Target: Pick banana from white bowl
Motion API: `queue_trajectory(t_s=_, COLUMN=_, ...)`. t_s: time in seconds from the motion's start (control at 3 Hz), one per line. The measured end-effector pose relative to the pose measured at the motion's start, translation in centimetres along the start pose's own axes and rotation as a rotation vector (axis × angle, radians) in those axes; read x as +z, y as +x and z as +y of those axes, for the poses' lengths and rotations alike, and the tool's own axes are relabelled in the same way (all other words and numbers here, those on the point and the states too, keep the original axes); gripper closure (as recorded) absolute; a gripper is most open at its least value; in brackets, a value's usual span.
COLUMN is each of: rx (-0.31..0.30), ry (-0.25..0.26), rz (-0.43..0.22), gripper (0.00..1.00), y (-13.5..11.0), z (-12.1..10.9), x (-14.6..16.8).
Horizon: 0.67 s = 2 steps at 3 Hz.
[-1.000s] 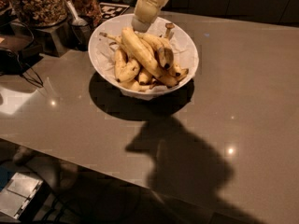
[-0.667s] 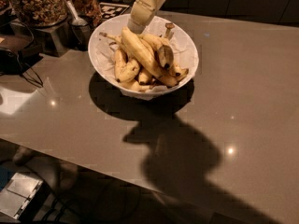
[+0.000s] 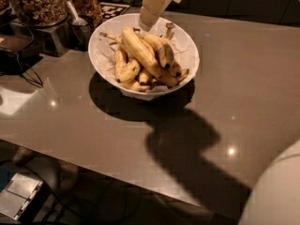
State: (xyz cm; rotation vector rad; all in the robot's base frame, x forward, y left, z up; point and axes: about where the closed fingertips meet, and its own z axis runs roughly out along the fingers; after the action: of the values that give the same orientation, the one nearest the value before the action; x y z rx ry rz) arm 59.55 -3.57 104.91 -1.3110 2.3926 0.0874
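Observation:
The white bowl (image 3: 105, 55) with a crumpled paper lining stands on the grey table and holds several bananas. The banana (image 3: 159, 49), curved, with brown blotches and a black tip, lies on top of the pile right of middle. A longer, cleaner banana (image 3: 140, 55) lies beside it, with short ones (image 3: 124, 69) to the left. My gripper (image 3: 144, 25), on a cream-coloured arm coming down from the top, hangs just above the bowl's back rim, over the stem ends of the bananas. It holds nothing that I can see.
Clear jars of nuts (image 3: 37, 3) and a metal cup with a scoop (image 3: 79, 29) stand at the back left, close to the bowl. A black device with cables (image 3: 16, 55) lies at the left. A white rounded robot part (image 3: 276, 191) fills the bottom right corner.
The gripper has stayed over the bowl's back rim, shifting only slightly sideways. Its shadow on the table has changed shape. The white robot part has come into view at the bottom right.

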Motion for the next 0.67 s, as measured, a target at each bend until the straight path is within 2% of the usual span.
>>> queue_trajectory(t_s=0.33, rx=0.049, ry=-0.016, rz=0.016, gripper=0.49, y=0.2, z=-1.1, x=1.2)
queue_trajectory(t_s=0.67, rx=0.084, ry=-0.046, rz=0.035, gripper=0.45, y=0.3, z=-1.9, x=2.8)
